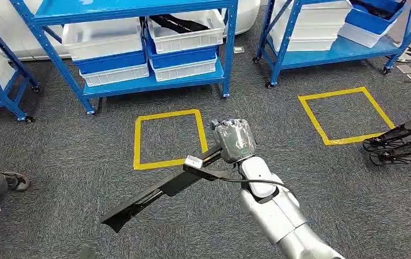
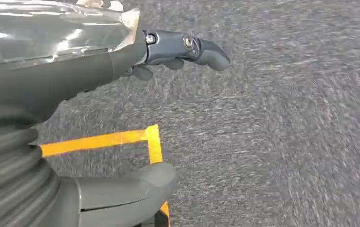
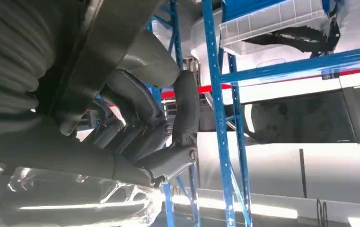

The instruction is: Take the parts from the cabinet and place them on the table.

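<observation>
Carrying a long black part (image 1: 160, 194) away from the blue cabinet (image 1: 138, 81), table not yet in sight.

The part juts out low over the grey carpet (image 1: 57, 162), near a yellow floor square (image 1: 168, 137). My right hand (image 1: 234, 140) has its fingers wrapped around one end, arm stretched forward. My left hand (image 2: 135, 118) hangs over the carpet, fingers apart, holding nothing. I judge this the transport step; next I must turn, find the table and keep the part level.
</observation>
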Motion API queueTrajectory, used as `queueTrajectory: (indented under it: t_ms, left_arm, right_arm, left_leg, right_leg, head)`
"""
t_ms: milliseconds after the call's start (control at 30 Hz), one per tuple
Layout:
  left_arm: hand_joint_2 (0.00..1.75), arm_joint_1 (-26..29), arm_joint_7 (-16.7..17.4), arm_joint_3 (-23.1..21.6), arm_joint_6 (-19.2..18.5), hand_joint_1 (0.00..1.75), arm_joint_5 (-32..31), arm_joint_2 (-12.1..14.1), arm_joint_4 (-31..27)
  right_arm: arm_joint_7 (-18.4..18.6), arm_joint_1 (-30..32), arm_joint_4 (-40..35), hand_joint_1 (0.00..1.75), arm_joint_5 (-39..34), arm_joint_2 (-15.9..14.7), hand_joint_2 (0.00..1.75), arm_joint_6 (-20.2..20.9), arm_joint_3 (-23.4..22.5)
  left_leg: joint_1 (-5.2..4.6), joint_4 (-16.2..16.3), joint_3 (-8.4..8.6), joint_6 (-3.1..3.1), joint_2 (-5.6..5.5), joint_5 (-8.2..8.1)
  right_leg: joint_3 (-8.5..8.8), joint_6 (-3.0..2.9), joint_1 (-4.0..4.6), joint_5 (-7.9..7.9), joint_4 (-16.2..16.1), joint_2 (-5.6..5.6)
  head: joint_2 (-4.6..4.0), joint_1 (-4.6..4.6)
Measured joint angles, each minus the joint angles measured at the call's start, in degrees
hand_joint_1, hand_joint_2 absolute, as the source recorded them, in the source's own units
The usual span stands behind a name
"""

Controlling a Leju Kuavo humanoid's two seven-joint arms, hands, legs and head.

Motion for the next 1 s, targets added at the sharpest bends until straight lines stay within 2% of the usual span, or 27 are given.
queueTrajectory:
  t_ms: [67, 100, 133, 167, 200, 233, 267, 300, 333, 367, 433, 467, 500, 533, 600, 633, 667, 700, 767, 800, 833, 867, 900, 933, 967, 1000]
  left_arm:
    - [1.75, 0.00, -0.02, 0.04, 0.04, 0.00, 0.02, 0.20, 0.00]
    - [1.75, 0.02, -0.02, 0.04, 0.07, 0.00, 0.04, 0.29, 0.00]
    - [1.75, -0.01, -0.02, 0.04, 0.07, 0.00, 0.02, 0.22, 0.00]
    - [1.75, -0.08, -0.06, 0.07, 0.07, 0.00, 0.02, 0.09, 0.00]
    - [1.75, -0.11, -0.06, 0.07, 0.07, 0.00, 0.02, 0.09, 0.00]
    - [1.75, -0.09, -0.06, 0.07, 0.04, 0.00, 0.02, 0.02, 0.00]
    - [1.75, -0.05, -0.09, 0.07, 0.04, 0.00, 0.02, -0.07, 0.00]
    - [1.75, -0.03, -0.11, 0.07, 0.04, 0.00, 0.02, -0.09, 0.00]
    - [1.75, 0.01, -0.11, 0.07, 0.04, 0.00, 0.00, -0.13, 0.00]
    - [1.75, 0.02, -0.15, 0.07, 0.04, 0.00, 0.00, -0.20, 0.00]
    - [1.75, 0.01, -0.20, 0.09, 0.04, 0.00, -0.02, -0.24, 0.00]
    - [1.75, -0.02, -0.24, 0.09, 0.04, 0.00, -0.07, -0.15, 0.00]
    - [1.75, -0.04, -0.28, 0.11, 0.04, 0.00, -0.07, -0.13, 0.00]
    - [1.75, 0.01, -0.35, 0.15, 0.04, 0.00, -0.09, -0.11, 0.00]
    - [1.75, 0.14, -0.35, 0.26, 0.04, 0.00, -0.09, -0.15, 0.00]
    - [1.75, 0.14, -0.35, 0.33, 0.04, 0.00, -0.09, -0.13, 0.00]
    - [1.75, 0.15, -0.39, 0.33, 0.04, 0.00, -0.11, -0.13, 0.00]
    - [1.75, 0.15, -0.41, 0.33, 0.04, 0.00, -0.11, -0.13, 0.00]
    - [1.75, 0.18, -0.44, 0.37, 0.04, 0.00, -0.09, -0.04, 0.00]
    - [1.75, 0.19, -0.46, 0.37, 0.04, 0.00, -0.09, -0.04, 0.00]
    - [1.75, 0.20, -0.52, 0.39, 0.04, 0.00, -0.09, -0.04, 0.00]
    - [1.75, 0.20, -0.55, 0.42, 0.04, 0.00, -0.09, -0.04, 0.00]
    - [1.75, 0.19, -0.57, 0.44, 0.04, 0.00, -0.09, -0.04, 0.00]
    - [1.75, 0.16, -0.61, 0.50, 0.04, 0.00, -0.09, -0.02, 0.00]
    - [1.75, 0.08, -0.66, 0.61, 0.04, 0.00, -0.09, 0.02, 0.00]
    - [1.75, -0.02, -0.68, 0.83, 0.04, 0.00, -0.09, 0.13, -0.02]
  right_arm:
    - [0.00, 0.02, -0.02, 1.71, -0.02, 0.20, 1.75, 0.00, 0.02]
    - [0.00, -0.06, -0.02, 1.71, -0.02, 0.22, 1.75, 0.00, 0.02]
    - [0.00, -0.13, -0.02, 1.71, -0.02, 0.15, 1.75, 0.00, -0.02]
    - [0.00, -0.20, -0.02, 1.71, -0.02, 0.07, 1.75, 0.02, -0.02]
    - [0.00, -0.27, -0.02, 1.71, -0.04, 0.02, 1.75, 0.02, -0.02]
    - [0.00, -0.22, -0.02, 1.71, -0.07, -0.02, 1.75, 0.02, -0.02]
    - [0.00, -0.09, 0.04, 1.71, -0.07, -0.09, 1.75, 0.02, -0.02]
    - [0.00, -0.02, 0.11, 1.71, -0.07, -0.15, 1.75, 0.02, -0.02]
    - [0.00, 0.01, 0.13, 1.71, -0.07, -0.22, 1.75, 0.02, -0.02]
    - [0.00, 0.01, 0.13, 1.71, -0.04, -0.28, 1.75, 0.02, -0.02]
    - [0.00, -0.09, 0.13, 1.71, -0.06, -0.31, 1.75, 0.02, -0.02]
    - [0.00, -0.25, 0.13, 1.71, -0.04, -0.31, 1.75, 0.02, -0.02]
    - [-0.04, -0.20, 0.11, 1.71, 0.00, -0.17, 1.75, 0.02, -0.02]
    - [-0.02, -0.26, 0.13, 1.71, 0.00, -0.26, 1.75, 0.04, -0.04]
    - [-0.07, -0.16, 0.13, 1.71, 0.00, -0.26, 1.75, 0.04, -0.04]
    - [-0.13, -0.24, 0.13, 1.71, 0.02, -0.24, 1.75, 0.07, -0.02]
    - [-0.15, -0.30, 0.13, 1.71, 0.02, -0.15, 1.75, 0.07, -0.02]
    - [-0.15, -0.32, 0.13, 1.71, 0.02, -0.09, 1.75, 0.07, -0.02]
    - [-0.15, -0.27, 0.13, 1.71, 0.02, 0.02, 1.75, 0.07, -0.02]
    - [-0.15, -0.23, 0.13, 1.71, 0.02, 0.02, 1.75, 0.09, -0.02]
    - [-0.15, -0.20, 0.13, 1.71, 0.02, 0.02, 1.75, 0.09, -0.02]
    - [-0.17, -0.20, 0.13, 1.71, 0.02, 0.02, 1.75, 0.09, -0.02]
    - [-0.20, -0.21, 0.13, 1.71, 0.02, 0.04, 1.75, 0.09, -0.02]
    - [-0.24, -0.23, 0.13, 1.71, 0.00, 0.07, 1.75, 0.09, -0.02]
    - [-0.26, -0.29, 0.13, 1.71, -0.02, 0.13, 1.75, 0.09, -0.02]
    - [-0.35, -0.37, 0.13, 1.71, -0.09, 0.18, 1.75, 0.09, -0.04]
  left_leg:
    - [-0.41, -0.03, -0.23, 0.57, 0.02, 0.31]
    - [-0.45, -0.61, -0.22, 1.01, 0.03, 0.89]
    - [0.47, -2.14, 0.22, 1.07, 0.46, 2.05]
    - [0.21, -2.64, 0.09, 1.23, 0.53, 2.69]
    - [0.20, -2.64, -0.48, 1.51, 0.61, 3.11]
    - [0.17, -2.61, -1.00, 1.42, 0.62, 3.41]
    - [0.14, -2.58, -1.53, 1.39, 0.66, 3.75]
    - [0.15, -2.51, -2.08, 1.27, 0.68, 4.09]
    - [0.19, -2.41, -2.61, 1.09, 0.68, 4.45]
    - [0.26, -2.26, -3.01, 0.85, 0.68, 4.66]
    - [0.50, -1.18, -3.91, 0.49, 0.67, 4.79]
    - [0.47, -0.55, -4.47, 0.15, 0.72, 4.74]
    - [0.01, 0.04, -5.01, -0.28, 0.68, 4.76]
    - [0.05, 0.06, -5.30, -0.64, 0.61, 5.09]
    - [0.38, -0.01, -5.45, -1.22, 0.63, 5.66]
    - [0.68, 0.23, -5.81, -1.58, 0.51, 5.36]
    - [0.78, 1.46, -6.48, -1.96, 0.41, 3.69]
    - [0.85, 4.53, -7.62, -2.25, 0.41, 0.98]
    - [0.99, 14.60, -11.50, -2.72, 0.37, -4.44]
    - [1.03, 17.70, -12.51, -2.78, 0.37, -5.60]
    - [1.08, 18.12, -12.18, -2.74, 0.37, -5.49]
    - [1.08, 15.98, -10.50, -2.55, 0.37, -4.40]
    - [1.07, 11.74, -7.60, -2.29, 0.37, -2.71]
    - [1.05, 5.65, -3.44, -1.86, 0.26, -0.72]
    - [1.01, 0.97, -0.27, -1.33, -0.16, -0.23]
    - [0.57, 0.35, -0.02, -1.21, -0.18, -0.46]
  right_leg:
    - [-0.11, 0.74, -0.44, 0.49, -0.22, -0.06]
    - [-0.10, 1.32, -0.25, 0.89, -0.53, -0.05]
    - [-0.62, 1.41, 0.05, 0.60, -0.12, -0.07]
    - [-1.57, 1.36, 0.00, -1.00, 1.41, 0.02]
    - [-3.13, 1.03, -0.06, -3.45, 5.23, 0.01]
    - [-4.94, 0.92, -0.25, -5.65, 9.86, 0.01]
    - [-6.67, 1.05, -0.47, -7.53, 14.37, 0.01]
    - [-7.58, 1.45, -0.60, -8.54, 17.31, 0.00]
    - [-6.82, 2.07, -0.81, -8.31, 16.94, -0.01]
    - [-4.61, 2.75, -1.04, -7.29, 13.82, -0.03]
    - [2.34, 4.02, -1.56, -4.16, 2.69, -0.14]
    - [3.40, 3.59, -1.53, -4.87, -0.11, -0.22]
    - [3.49, 3.04, -1.10, -4.04, -0.11, 0.14]
    - [3.12, 2.45, -1.05, -3.78, 0.43, 0.19]
    - [2.68, 1.76, -0.93, -3.33, 0.57, 0.25]
    - [2.51, 0.98, -1.59, -2.81, 0.35, 0.23]
    - [2.25, 0.47, -1.51, -2.48, 0.37, 0.21]
    - [1.92, 0.06, -1.48, -2.22, 0.37, 0.17]
    - [0.99, -0.40, -1.24, -1.55, 0.40, 0.13]
    - [0.54, -0.37, -1.11, -1.27, 0.41, 0.14]
    - [0.13, -0.29, -1.06, -0.95, 0.42, 0.15]
    - [-0.19, -0.23, -1.02, -0.66, 0.42, 0.15]
    - [-0.40, -0.04, -0.99, -0.48, 0.42, 0.19]
    - [-0.51, 0.07, -0.93, -0.22, 0.42, 0.26]
    - [-0.49, 0.30, -0.95, -0.06, 0.42, 0.25]
    - [-0.66, 0.75, -0.43, 0.21, 0.39, 0.24]
  head:
    - [0.00, -0.26]
    - [0.00, -0.31]
    - [0.00, -0.26]
    - [0.00, -0.20]
    - [0.00, -0.07]
    - [0.00, -0.07]
    - [0.00, -0.09]
    - [0.00, -0.07]
    - [0.00, -0.09]
    - [0.00, -0.09]
    - [0.00, -0.07]
    - [0.00, -0.02]
    - [0.00, -0.04]
    - [0.00, -0.11]
    - [0.00, -0.13]
    - [0.00, -0.15]
    - [0.00, -0.22]
    - [0.00, -0.28]
    - [0.00, -0.35]
    - [0.00, -0.35]
    - [0.00, -0.35]
    - [0.00, -0.35]
    - [0.00, -0.35]
    - [0.00, -0.35]
    - [0.00, -0.37]
    - [0.00, -0.31]
